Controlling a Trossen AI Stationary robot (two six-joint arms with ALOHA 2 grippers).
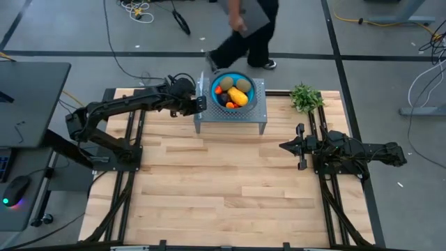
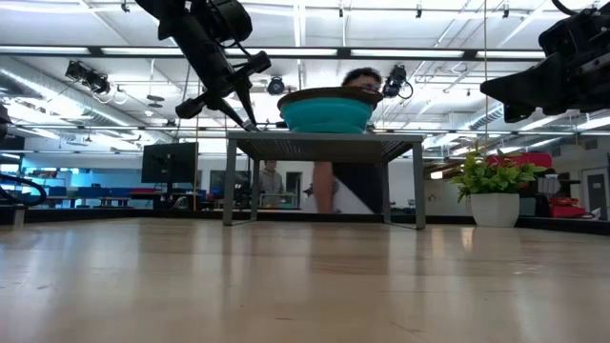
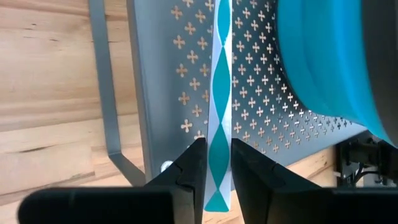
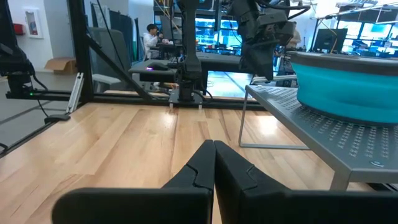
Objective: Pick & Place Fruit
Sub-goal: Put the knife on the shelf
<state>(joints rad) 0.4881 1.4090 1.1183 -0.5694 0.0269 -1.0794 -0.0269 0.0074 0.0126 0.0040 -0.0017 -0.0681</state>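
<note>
Currently left gripper (image 3: 216, 171) jaws clamped on teal-white stick (image 3: 219, 99) beside blue bowl (image 1: 224, 100), fruit (image 1: 235, 91) sitting inside on metal stand (image 1: 259, 89). Right gripper (image 4: 214, 163) shut, parked over surface (image 1: 230, 188). Risk: stick snagging perforated stand, tipping bowl.

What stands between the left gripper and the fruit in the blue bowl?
The left gripper is shut on a slim teal-and-white stick beside the blue bowl on the grey perforated stand. Its jaws are occupied, and the bowl's wall lies between them and the fruit. From above, nothing covers the fruit.
</note>
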